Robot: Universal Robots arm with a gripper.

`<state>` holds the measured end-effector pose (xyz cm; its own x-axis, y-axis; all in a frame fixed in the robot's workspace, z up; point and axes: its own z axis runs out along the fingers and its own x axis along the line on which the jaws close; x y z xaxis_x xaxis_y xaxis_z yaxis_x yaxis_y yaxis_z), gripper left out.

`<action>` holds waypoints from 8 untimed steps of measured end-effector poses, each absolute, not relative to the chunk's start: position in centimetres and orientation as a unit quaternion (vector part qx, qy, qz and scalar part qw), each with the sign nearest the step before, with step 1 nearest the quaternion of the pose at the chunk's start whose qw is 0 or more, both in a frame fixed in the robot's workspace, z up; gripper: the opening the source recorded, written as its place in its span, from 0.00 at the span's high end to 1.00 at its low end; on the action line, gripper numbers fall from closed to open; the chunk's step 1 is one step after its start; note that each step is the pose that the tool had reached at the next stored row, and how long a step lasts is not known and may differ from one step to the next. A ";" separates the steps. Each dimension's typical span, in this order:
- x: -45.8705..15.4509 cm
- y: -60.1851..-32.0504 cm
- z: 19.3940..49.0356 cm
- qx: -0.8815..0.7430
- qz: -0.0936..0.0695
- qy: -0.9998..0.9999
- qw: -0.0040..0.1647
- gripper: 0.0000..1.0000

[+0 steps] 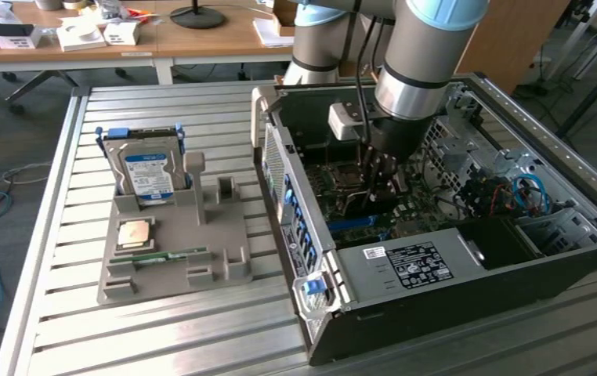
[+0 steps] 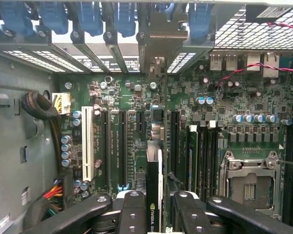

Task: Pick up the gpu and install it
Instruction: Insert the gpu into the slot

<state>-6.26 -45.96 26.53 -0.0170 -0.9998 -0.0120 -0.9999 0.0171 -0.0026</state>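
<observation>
My gripper reaches down into the open computer case, over the motherboard. In the wrist view the gripper is shut on the gpu, which shows edge-on as a thin dark card with a green logo label between the two black fingers. The card stands upright above the motherboard's long black expansion slots. Its silver end bracket lies against the case's rear slot openings. I cannot tell whether the card's edge is down in a slot.
On the slatted table, a grey fixture tray at the exterior view's left holds a hard drive, a processor and a memory stick. Inside the case are the power supply, drive cage, cables and the processor socket.
</observation>
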 end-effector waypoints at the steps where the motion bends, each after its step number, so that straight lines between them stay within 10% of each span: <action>1: -6.3 -46.0 26.5 -0.701 0.003 0.713 0.005 0.73; 8: -6.4 -46.0 26.5 -0.701 0.002 0.713 0.007 0.73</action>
